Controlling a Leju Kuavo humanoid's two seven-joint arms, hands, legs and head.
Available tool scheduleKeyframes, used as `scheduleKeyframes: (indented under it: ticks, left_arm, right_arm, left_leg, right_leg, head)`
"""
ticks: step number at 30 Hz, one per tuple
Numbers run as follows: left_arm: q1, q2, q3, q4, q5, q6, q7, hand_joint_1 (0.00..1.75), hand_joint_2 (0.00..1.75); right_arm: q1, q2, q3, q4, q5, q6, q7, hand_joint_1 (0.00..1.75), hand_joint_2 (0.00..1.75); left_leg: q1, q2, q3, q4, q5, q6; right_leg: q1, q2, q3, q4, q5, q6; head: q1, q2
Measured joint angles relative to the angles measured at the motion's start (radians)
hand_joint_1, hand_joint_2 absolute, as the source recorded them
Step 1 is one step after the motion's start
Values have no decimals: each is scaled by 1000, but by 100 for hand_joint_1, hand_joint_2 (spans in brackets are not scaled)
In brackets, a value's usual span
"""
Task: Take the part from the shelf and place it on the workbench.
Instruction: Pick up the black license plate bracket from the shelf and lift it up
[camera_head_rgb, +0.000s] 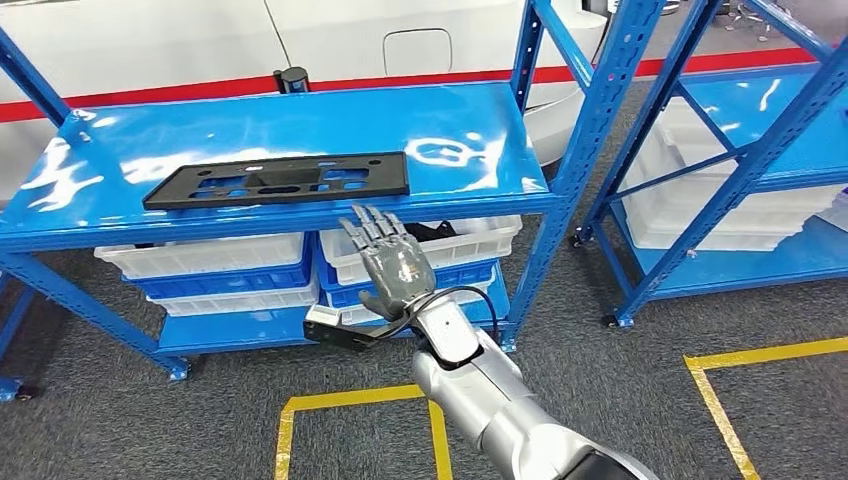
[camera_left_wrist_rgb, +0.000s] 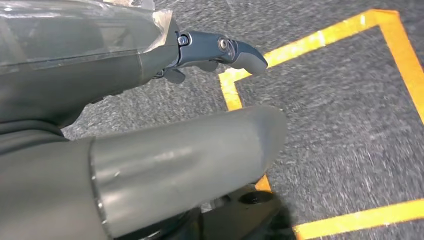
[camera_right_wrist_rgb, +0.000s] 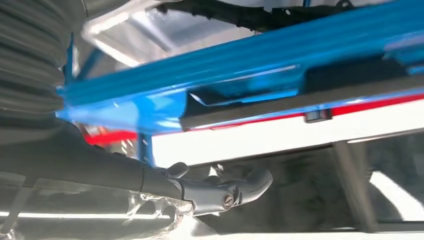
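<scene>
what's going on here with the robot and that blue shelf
A humanoid robot stands in front of a blue metal shelf and reaches its right hand up toward a flat black plastic part with cut-outs lying on the top board. The fingers are spread and sit just in front of the shelf's front edge, not touching the part. The left hand hangs over grey carpet with yellow floor tape and holds nothing. White plastic bins sit on the lower shelf.

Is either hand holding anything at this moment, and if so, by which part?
Nothing is held. The right hand is raised, fingers spread, just in front of the shelf's front edge, short of the black part. The left hand hangs over the floor, holding nothing.
</scene>
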Motion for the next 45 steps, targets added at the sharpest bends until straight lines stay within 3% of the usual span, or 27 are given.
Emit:
scheduleKeyframes:
  ticks: [1, 2, 3, 5, 7, 10, 12, 15, 16, 17, 18, 20, 22, 24, 27, 29, 31, 32, 33, 35, 37, 42, 43, 45]
  left_arm:
    - [1, 0, 0, 0, 0, 0, 0, 0, 0]
    - [1, 0, 0, 0, 0, 0, 0, 0, 0]
    - [1, 1, 0, 0, 0, 0, 0, 0, 0]
    - [1, 2, 0, 0, 0, 0, 0, 0, 0]
    - [-1, 2, 0, 0, 0, 0, 0, 0, 0]
    - [-2, 1, 0, 0, 1, 0, 0, 0, 0]
    - [-2, 1, 0, 0, 1, 0, 0, 0, 0]
    - [-2, 1, 0, 0, 0, 1, -1, 0, 0]
    - [-2, 1, 0, 0, 0, 1, -1, 0, 0]
    - [-2, 1, 0, 0, -1, 1, -1, 0, 0]
    - [-2, 1, 0, 0, -1, 1, -1, 0, 0]
    - [-3, 1, 0, 0, -4, 0, -1, 0, 0]
    - [-4, 0, 0, 0, -7, 0, -2, 0, 0]
    - [-5, -2, 0, 0, -10, 0, -2, 0, 0]
    - [-9, -5, 0, -1, -10, 0, -4, 0, 0]
    - [-10, -6, 0, -1, -10, 0, -5, 0, 0]
    - [-10, -7, 0, 0, -10, 0, -6, 0, 0]
    - [-9, -7, 0, 0, -10, 0, -6, 0, 0]
    - [-9, -7, 0, 0, -10, 1, -6, 0, 0]
    - [-9, -6, 0, 0, -10, 1, -6, 0, 0]
    - [-11, -7, 0, 0, -10, 1, -6, 0, 0]
    - [-12, -11, 1, 0, -12, 1, -6, 0, 0]
    - [-12, -12, 1, 0, -12, 1, -6, 0, 0]
    - [-12, -13, 1, 0, -14, 1, -6, 0, 0]
  right_arm:
    - [-1, 0, 13, 1, -4, 1, 1, 0, 175]
    - [-1, 0, 22, 1, -7, 2, 2, 0, 175]
    - [-1, 0, 30, 1, -9, 2, 3, 0, 175]
    - [-3, 1, 40, 1, -10, 3, 3, 0, 175]
    - [-7, 1, 47, 2, -11, 3, 5, 0, 175]
    - [-11, 1, 54, 2, -11, 3, 6, 0, 175]
    - [-16, 0, 56, 1, -16, 3, 6, 0, 175]
    - [-21, -1, 70, 4, -45, 3, 11, 0, 175]
    - [-21, -1, 78, 6, -56, 3, 16, 0, 175]
    - [-22, -1, 86, 9, -66, 4, 23, 0, 175]
    - [-24, -1, 95, 11, -75, 4, 32, 0, 175]
    - [-34, -1, 114, 16, -91, 2, 47, 0, 175]
    - [-50, -1, 134, 23, -108, -1, 58, 0, 175]
    - [-60, -1, 151, 30, -123, -3, 66, 0, 175]
    - [-66, 1, 175, 40, -142, -5, 74, 0, 175]
    - [-67, 1, 194, 49, -151, -7, 80, 0, 175]
    - [-66, 1, 212, 60, -157, -8, 85, 0, 175]
    - [-64, 1, 220, 66, -160, -9, 88, 0, 175]
    - [-64, 1, 229, 70, -163, -10, 93, 0, 175]
    - [-65, 1, 244, 76, -168, -11, 104, 0, 175]
    - [-71, 0, 255, 83, -174, -15, 114, 0, 175]
    - [-87, 0, 272, 106, -181, -27, 124, 0, 175]
    - [-91, -1, 274, 110, -180, -30, 127, 0, 175]
    - [-95, -2, 280, 125, -175, -37, 135, 0, 175]
  left_leg:
    - [2, 0, -33, 43, -5, -4]
    - [3, 1, -50, 49, 12, -6]
    - [5, 1, -45, 16, 47, -7]
    - [7, 4, 9, -121, 131, -6]
    - [4, 3, 52, -209, 163, 4]
    - [-2, 0, 61, -220, 158, 27]
    - [-1, 0, 68, -226, 159, 43]
    - [-3, 1, 73, -229, 154, 59]
    - [-5, 0, 74, -229, 152, 60]
    - [-6, 0, 77, -229, 150, 60]
    - [-6, -2, 81, -229, 146, 59]
    - [-7, -5, 92, -229, 138, 54]
    - [-11, -6, 100, -227, 128, 45]
    - [-11, -5, 102, -227, 120, 33]
    - [-5, -3, 95, -202, 99, 16]
    - [-1, -1, 47, -101, 52, 7]
    - [2, 1, -28, 22, 10, -1]
    - [3, 1, -54, 49, 13, -3]
    - [4, 1, -60, 36, 38, -5]
    - [7, 3, -16, -88, 123, -4]
    - [5, 4, 36, -196, 167, 4]
    - [-2, 0, 57, -224, 166, 40]
    - [-1, 1, 61, -228, 167, 47]
    - [-2, 2, 65, -231, 165, 57]
  right_leg:
    - [1, 0, 4, 0, -4, -2]
    - [1, 0, 8, 1, -8, -1]
    - [1, 1, 13, 2, -13, 1]
    - [2, 3, 25, 5, -25, 9]
    - [7, 4, 30, 7, -34, 19]
    - [11, 3, 30, 6, -40, 36]
    - [11, 2, 11, 43, -59, 42]
    - [9, 0, -105, 246, -131, 36]
    - [8, 0, -143, 305, -145, 38]
    - [8, 0, -162, 326, -141, 43]
    - [8, 0, -156, 299, -119, 51]
    - [9, -1, -95, 155, -48, 61]
    - [11, -4, -41, 38, 0, 54]
    - [14, -4, -28, 13, 9, 38]
    - [5, -2, -13, 2, 9, 16]
    - [1, -2, 0, -4, 5, 5]
    - [2, -2, 5, -2, -1, -1]
    - [2, -1, 6, -1, -4, -1]
    - [2, 0, 8, 0, -7, 0]
    - [2, 2, 17, 5, -18, 6]
    - [8, 3, 21, 8, -27, 16]
    - [12, 2, 12, 27, -45, 42]
    - [12, 2, -7, 64, -62, 43]
    - [10, 1, -83, 199, -111, 38]
  head:
    - [-2, 0]
    - [-3, 0]
    - [-5, 0]
    - [-8, 0]
    - [-9, 0]
    - [-4, 0]
    - [2, 0]
    - [15, 0]
    - [17, 0]
    - [18, 0]
    - [20, 0]
    - [23, 0]
    - [25, 0]
    - [24, 0]
    - [19, 0]
    - [8, 0]
    - [1, 0]
    - [0, 0]
    - [-1, 0]
    - [-5, 0]
    - [-7, 0]
    - [1, 0]
    - [5, 0]
    - [13, 0]
